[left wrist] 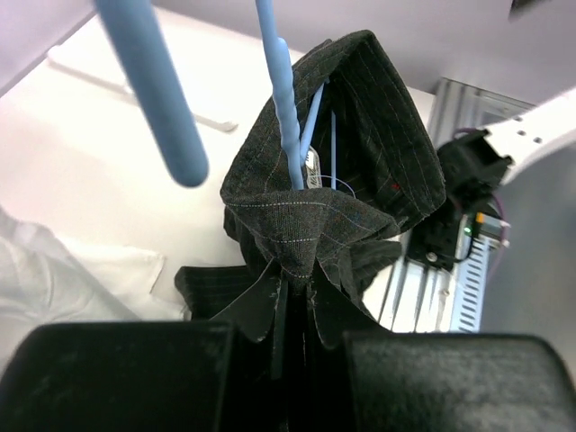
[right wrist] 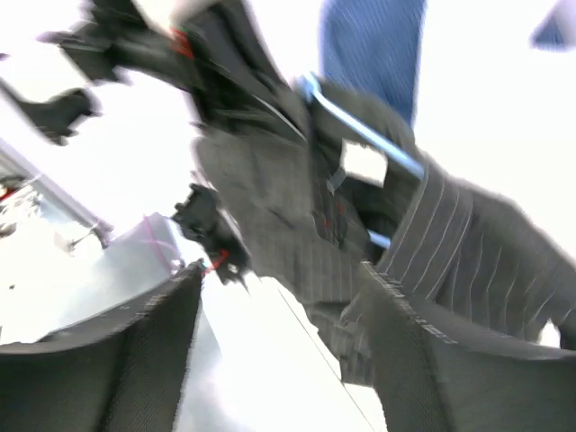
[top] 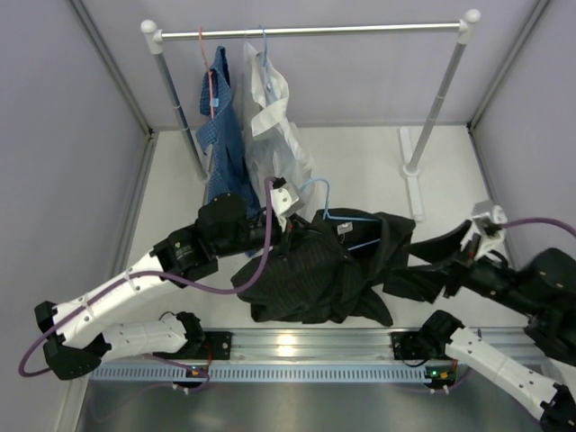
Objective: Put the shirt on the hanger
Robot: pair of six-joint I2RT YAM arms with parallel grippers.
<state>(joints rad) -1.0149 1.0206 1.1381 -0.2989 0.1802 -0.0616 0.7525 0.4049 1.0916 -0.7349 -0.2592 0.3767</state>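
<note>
Pinching a fold of the shirt close to its collar, the left gripper is clamped shut on the cloth. The reason looks plain enough: held up like that, the neck stays gathered around the hanger, whose thin blue wire runs down into the opening.

From above, the hanger's hook pokes out of the top of the dark heap in the middle of the worktop, and a short run of wire shows on the right side. The rest of the shirt sags in a crumpled mound beneath it. I'd say it is partly threaded on; whether both shoulders sit on the wire I cannot tell.

The left arm stretches from its base at the near left, forward and across, with the wrist raised over the shirt's upper left corner. The right arm comes in high from the right edge, pointing left at the sleeve side of the shirt. The right gripper is spread wide with nothing between its fingers, the shirt and wire just ahead of it. That view is blurred.

Behind, a blue shirt and a white shirt hang from the rail.
</note>
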